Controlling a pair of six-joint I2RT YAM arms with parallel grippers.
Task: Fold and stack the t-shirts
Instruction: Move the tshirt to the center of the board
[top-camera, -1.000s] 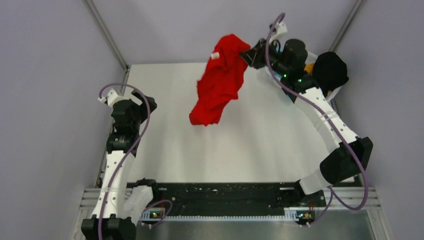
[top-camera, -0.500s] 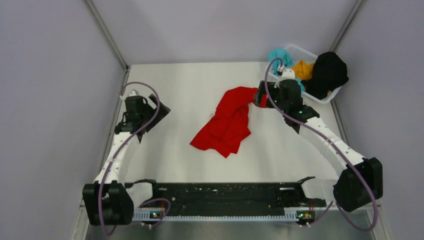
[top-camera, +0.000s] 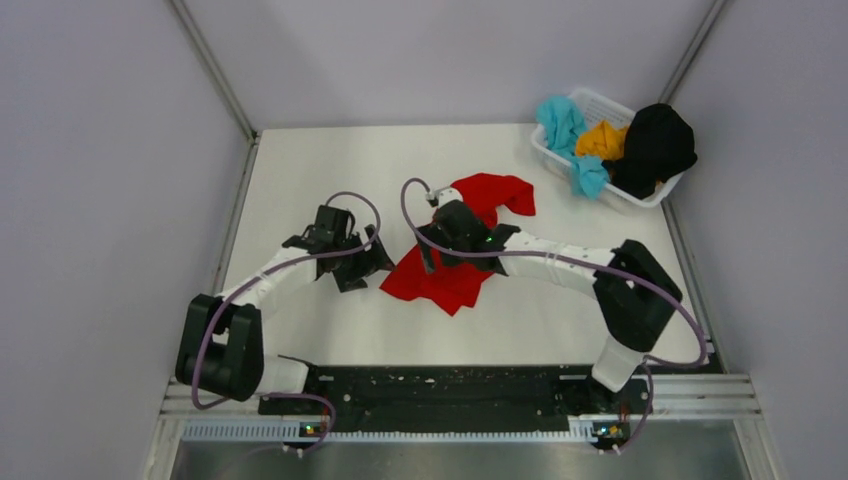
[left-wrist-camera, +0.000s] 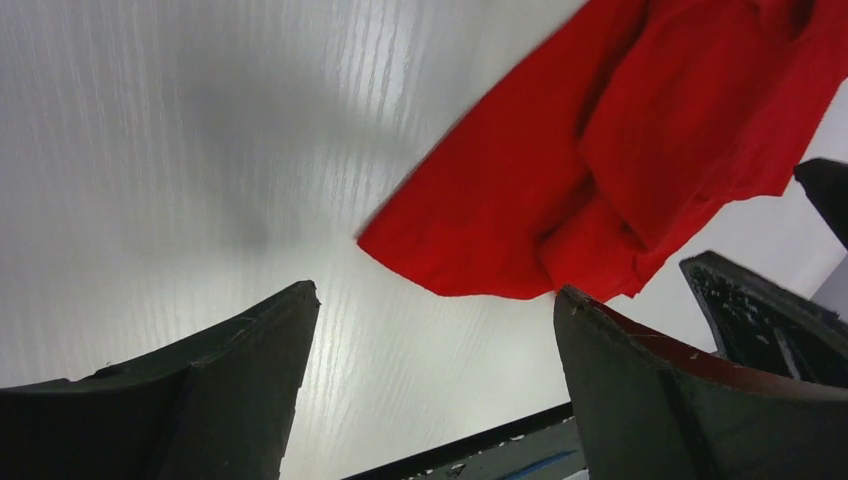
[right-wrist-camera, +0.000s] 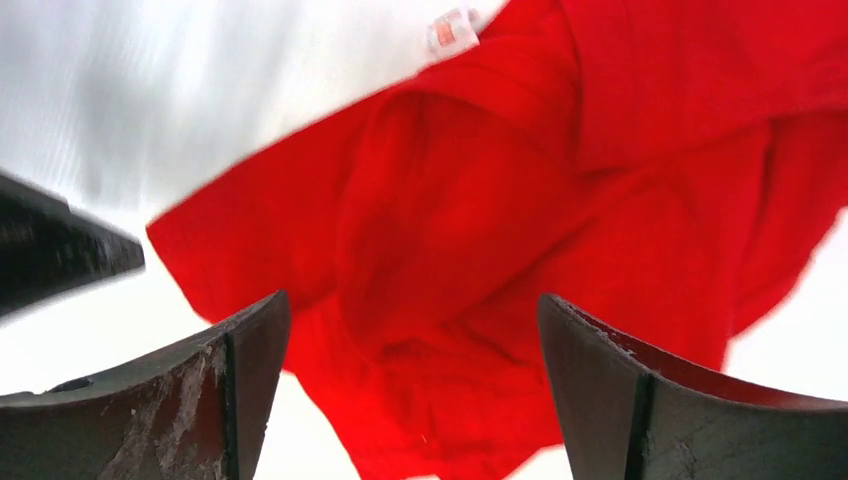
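Observation:
A bright red t-shirt (top-camera: 460, 275) lies crumpled on the white table (top-camera: 560, 330), near the middle. It also shows in the left wrist view (left-wrist-camera: 600, 180) and the right wrist view (right-wrist-camera: 560, 220). My left gripper (top-camera: 368, 262) is open and empty, low over the table just left of the shirt's near corner. My right gripper (top-camera: 432, 250) is open and empty, directly over the shirt's left part. Teal blue (top-camera: 565, 125), orange-yellow (top-camera: 605, 138) and black (top-camera: 655, 145) t-shirts sit bunched in the white mesh basket (top-camera: 600, 100).
The basket stands at the table's far right corner. Grey walls close in the table on the left, back and right. A black rail (top-camera: 450, 385) with the arm bases runs along the near edge.
The right gripper lowered the red shirt to the table, let go and moved left over it. The left arm swung right, toward the shirt's near-left corner.

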